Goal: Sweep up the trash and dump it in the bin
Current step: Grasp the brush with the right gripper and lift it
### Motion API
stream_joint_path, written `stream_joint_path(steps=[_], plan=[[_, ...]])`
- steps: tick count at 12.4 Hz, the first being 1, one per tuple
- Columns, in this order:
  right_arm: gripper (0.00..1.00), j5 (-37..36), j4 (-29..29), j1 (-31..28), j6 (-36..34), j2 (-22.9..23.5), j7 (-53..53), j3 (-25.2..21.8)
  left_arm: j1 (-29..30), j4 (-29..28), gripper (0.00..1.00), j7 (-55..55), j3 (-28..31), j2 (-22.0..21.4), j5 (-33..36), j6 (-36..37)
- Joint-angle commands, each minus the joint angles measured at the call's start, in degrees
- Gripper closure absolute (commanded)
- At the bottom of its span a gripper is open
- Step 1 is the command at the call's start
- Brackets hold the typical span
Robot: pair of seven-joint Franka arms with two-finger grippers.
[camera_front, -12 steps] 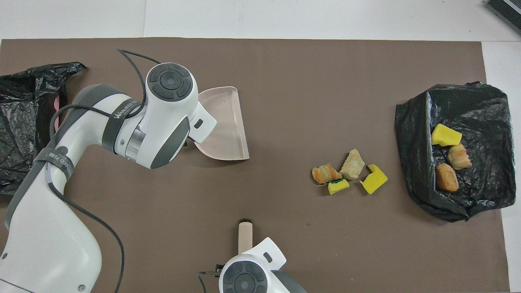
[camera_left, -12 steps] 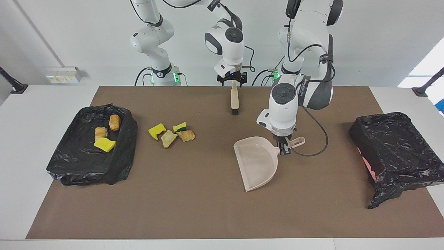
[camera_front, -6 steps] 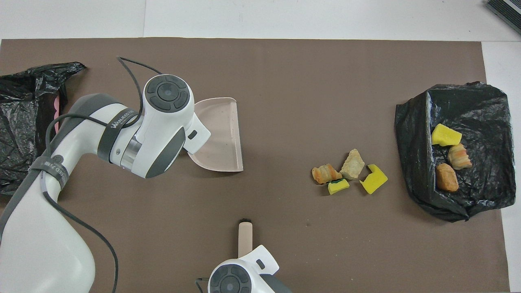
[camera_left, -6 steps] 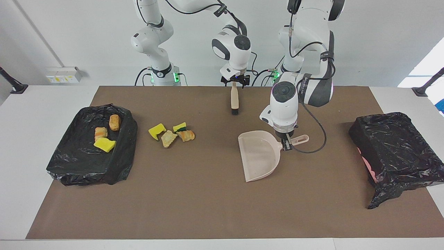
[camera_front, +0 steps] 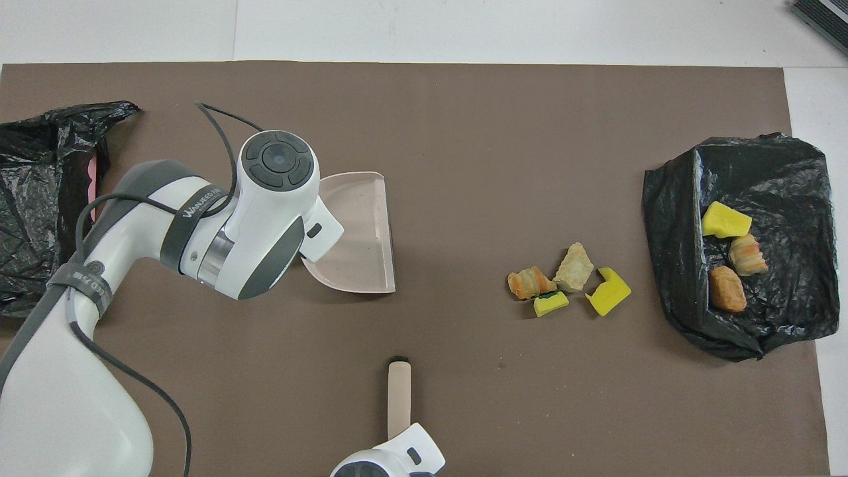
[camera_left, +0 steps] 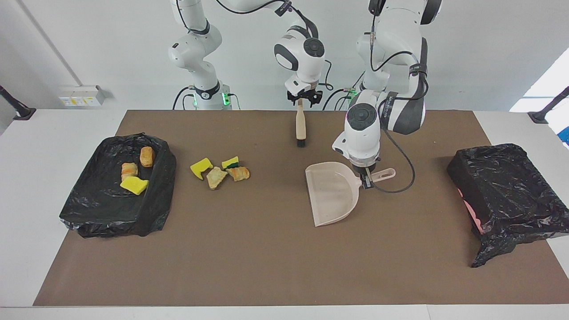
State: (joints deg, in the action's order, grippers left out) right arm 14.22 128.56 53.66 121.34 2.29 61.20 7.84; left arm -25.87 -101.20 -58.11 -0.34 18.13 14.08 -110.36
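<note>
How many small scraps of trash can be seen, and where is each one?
7. Four lie on the brown mat: yellow sponge piece, tan chunk, green-backed sponge, orange chunk. Three lie in the black-lined bin: yellow sponge, two orange chunks. Folds may hide more.

Brown mat (camera_left: pixel 266 266) on white table (camera_left: pixel 44 178); wall socket (camera_left: pixel 80 95).

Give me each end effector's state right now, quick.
Left end effector: shut on the dustpan handle.
Right end effector: at the brush handle's tip; grip cannot be told.
</note>
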Motion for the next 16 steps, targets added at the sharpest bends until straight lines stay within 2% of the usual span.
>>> stream_joint_path(steps=[1,2,4,8,11,14,16], plan=[[0.90,1.25,2.48,-0.13,1.62,-1.94,0.59,-0.19,-1.38,-4.00,1.00,-1.04,0.25,-2.93,1.13,0.68],[1.00,1.25,2.48,-0.05,1.97,-1.94,0.68,-0.19,-1.38,-4.00,1.00,-1.04,0.25,-2.93,1.13,0.15],[1.00,1.25,2.39,-0.39,3.20,-1.41,0.07,-0.19,-1.38,-4.27,1.00,-1.04,0.25,-2.93,1.13,0.15],[1.00,0.99,-3.13,-3.12,2.07,1.49,-0.38,-0.45,-1.38,-4.27,1.00,-0.52,0.25,-2.93,1.04,-0.55],[1.00,-1.20,-4.37,-6.71,-4.76,-1.75,-2.39,-0.89,-2.43,-4.27,1.00,2.10,0.16,-2.93,0.87,-0.64],[1.00,-10.76,-4.81,-16.79,-16.88,-7.28,-11.49,-0.98,-4.19,-4.27,1.00,4.41,0.16,-3.01,0.86,-1.17],[1.00,-16.90,-5.16,-24.88,-21.39,-8.01,-20.55,-0.89,-6.03,-5.40,1.00,7.12,0.07,-3.89,0.86,-1.17]])
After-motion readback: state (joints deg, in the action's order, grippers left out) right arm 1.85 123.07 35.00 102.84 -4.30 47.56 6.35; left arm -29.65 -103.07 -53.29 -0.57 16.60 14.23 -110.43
